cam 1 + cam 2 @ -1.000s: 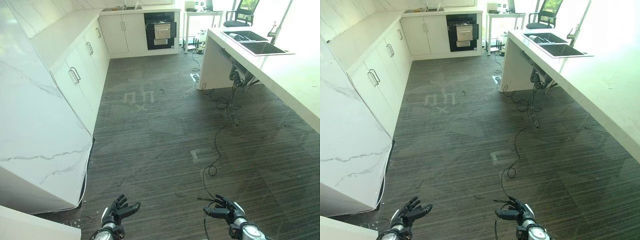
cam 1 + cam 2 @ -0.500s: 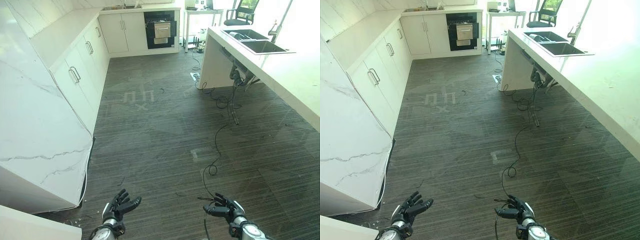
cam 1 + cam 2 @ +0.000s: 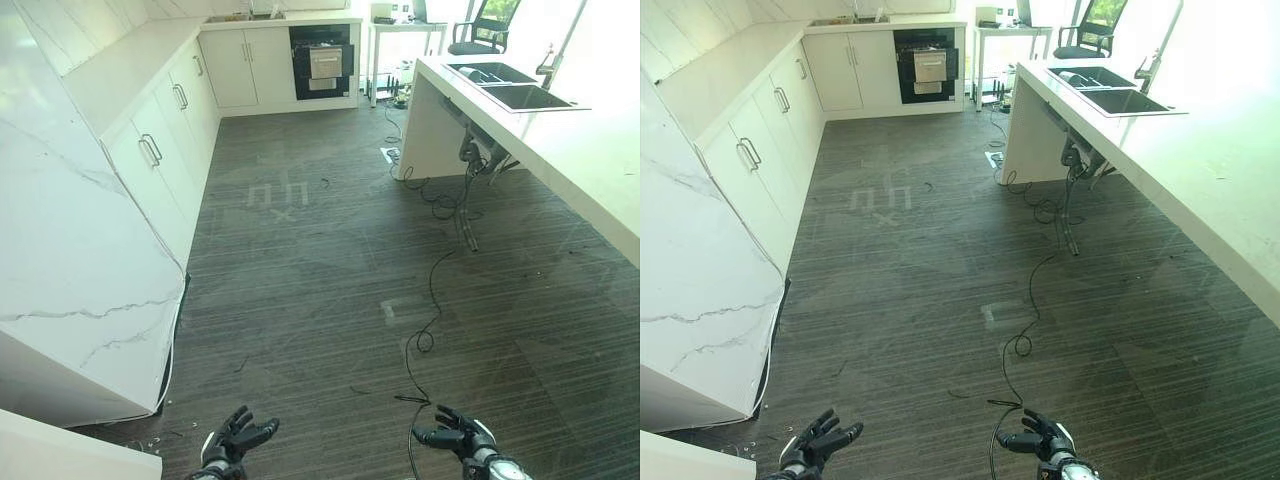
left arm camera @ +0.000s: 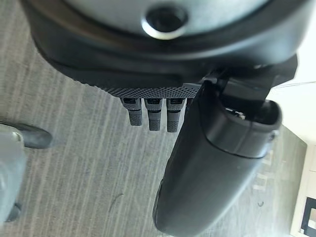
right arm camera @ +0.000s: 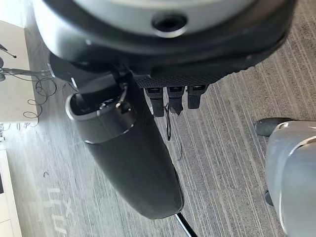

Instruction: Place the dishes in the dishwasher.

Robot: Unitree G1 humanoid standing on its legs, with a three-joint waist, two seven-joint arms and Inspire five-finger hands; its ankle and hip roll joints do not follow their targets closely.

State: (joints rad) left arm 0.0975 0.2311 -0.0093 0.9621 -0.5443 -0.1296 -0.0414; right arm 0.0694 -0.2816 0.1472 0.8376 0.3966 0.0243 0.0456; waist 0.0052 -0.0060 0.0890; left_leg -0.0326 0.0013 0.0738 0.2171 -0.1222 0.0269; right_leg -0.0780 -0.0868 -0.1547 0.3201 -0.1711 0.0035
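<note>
Left eye view: the dark left hand [image 3: 234, 440] and dark right hand [image 3: 456, 440] hang low and near, fingers spread, holding nothing. Beyond them lies striped dark wood floor [image 3: 320, 260]. The black built-in dishwasher [image 3: 323, 61] sits far across the room; possibly dishes rest in the far-right steel sink [image 3: 505, 83]. Best walk there first, hands clear of the white marble island [image 3: 70, 280].

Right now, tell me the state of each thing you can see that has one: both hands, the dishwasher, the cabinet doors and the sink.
Left hand: open, fingers spread, holding nothing, low over the floor.
Right hand: open, fingers relaxed, holding nothing.
Dishwasher: at the far wall; too far to tell whether its door is open.
Cabinet doors: closed.
Sink: set in the island counter; contents too small to tell.
</note>
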